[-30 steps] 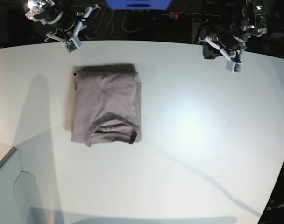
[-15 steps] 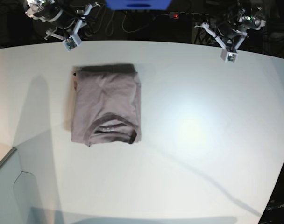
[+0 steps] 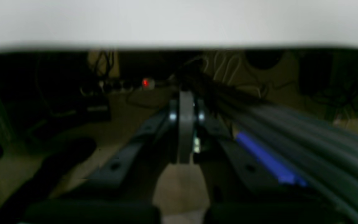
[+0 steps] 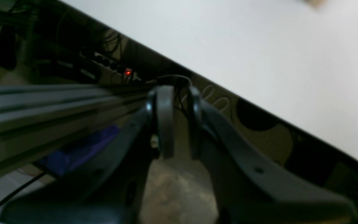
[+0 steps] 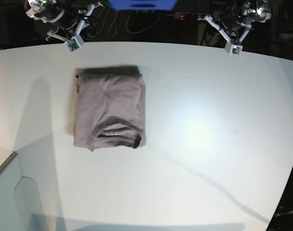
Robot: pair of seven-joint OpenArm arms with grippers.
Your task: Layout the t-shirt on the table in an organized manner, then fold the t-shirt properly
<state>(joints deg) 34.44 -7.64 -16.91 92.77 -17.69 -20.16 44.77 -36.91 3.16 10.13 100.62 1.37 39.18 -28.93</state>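
Note:
The t-shirt lies folded into a neat mauve-grey rectangle on the left half of the white table, collar toward the front. No gripper touches it. My right gripper hangs over the back edge at the left; in the right wrist view its jaws are empty and almost together, with a narrow gap. My left gripper hangs past the back edge at the right; in the left wrist view its jaws are pressed together and empty. The shirt is out of the left wrist view; only a small edge of it shows in the right one.
A blue object and a power strip with a red light sit behind the table among cables. Metal rails run below the left gripper. A lower grey surface meets the table's front left corner.
My left arm has pulled back from over the table's back right edge to behind it. My right arm has barely moved. The shirt has not moved.

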